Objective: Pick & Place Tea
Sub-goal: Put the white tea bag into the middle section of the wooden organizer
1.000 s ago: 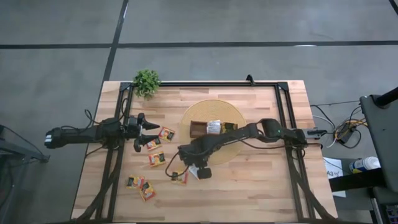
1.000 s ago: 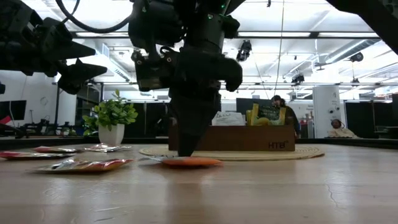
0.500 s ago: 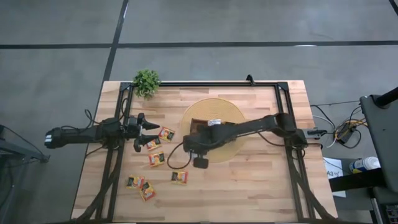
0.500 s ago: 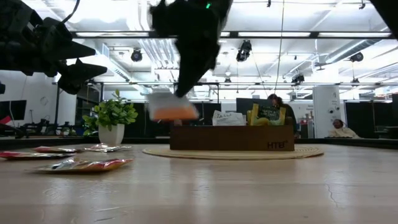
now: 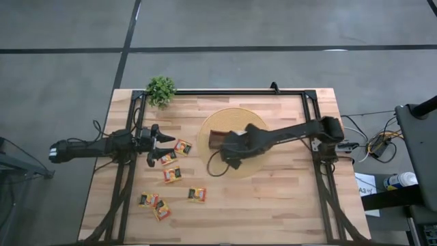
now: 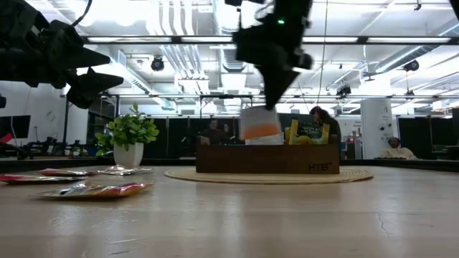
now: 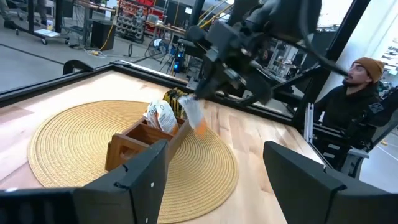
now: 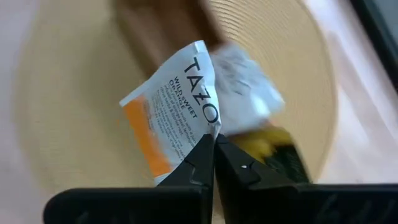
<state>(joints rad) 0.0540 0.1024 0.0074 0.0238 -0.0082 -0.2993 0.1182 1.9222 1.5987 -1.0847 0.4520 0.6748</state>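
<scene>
My right gripper [image 8: 214, 142] is shut on a white-orange tea sachet [image 8: 177, 112], which hangs in the air just over the long brown box [image 6: 269, 158]. The box rests on a round woven mat [image 5: 235, 116] and holds a white sachet and dark green-yellow sachets [image 7: 163, 115]. Several yellow-red sachets [image 5: 172, 174] lie flat on the table's left half. My left gripper [image 5: 167, 147] waits open and level at the left edge, touching nothing. My right gripper pinches the white-orange sachet by one edge near a corner [image 8: 208, 132], between its two fingertips. The fingers slant down from above. The sachet [image 6: 259, 125] hangs below them, slightly tilted and lifted clear above the box.
A small potted plant [image 5: 161, 89] stands at the far left corner. A black frame [image 5: 311, 116] borders the table's sides and far edge. A person [image 7: 360, 93] sits beyond the table's right side. Bare wood lies along the near edge and right of the mat.
My right gripper has risen from the table in front of the mat, staying shut on the white-orange sachet. It has carried the sachet up and toward the far right to above the box, rolling its wrist on the way. The sachet is now lifted clear of the table.
</scene>
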